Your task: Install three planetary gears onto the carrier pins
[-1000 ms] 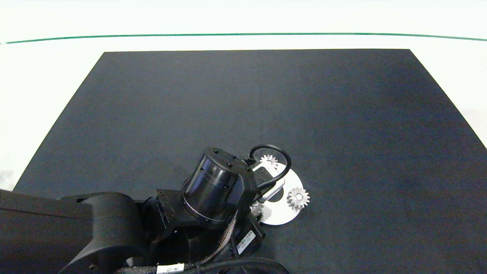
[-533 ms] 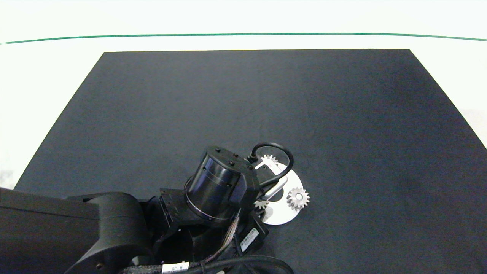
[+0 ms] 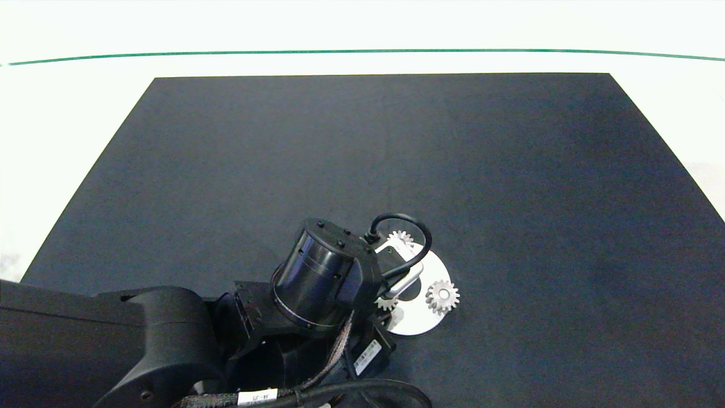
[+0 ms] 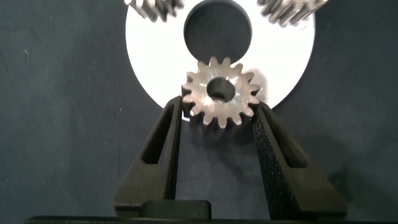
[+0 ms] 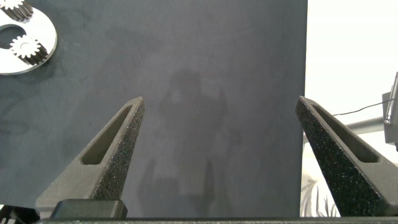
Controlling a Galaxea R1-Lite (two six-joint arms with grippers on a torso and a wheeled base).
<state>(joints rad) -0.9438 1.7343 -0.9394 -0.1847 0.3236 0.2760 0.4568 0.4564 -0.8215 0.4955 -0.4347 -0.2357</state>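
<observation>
Left gripper [image 4: 217,115] fingers clamp the third gear [image 4: 219,91] flat over the near edge of the white disc [image 4: 149,56]; its pin is hidden beneath. Right gripper [image 5: 217,118] idles wide apart, clear of the disc.

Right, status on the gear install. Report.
Left gripper shut on third gear, low over white disc. Two gears already on disc; pins not visible. Right gripper open, off to the side. Nothing in the way.
</observation>
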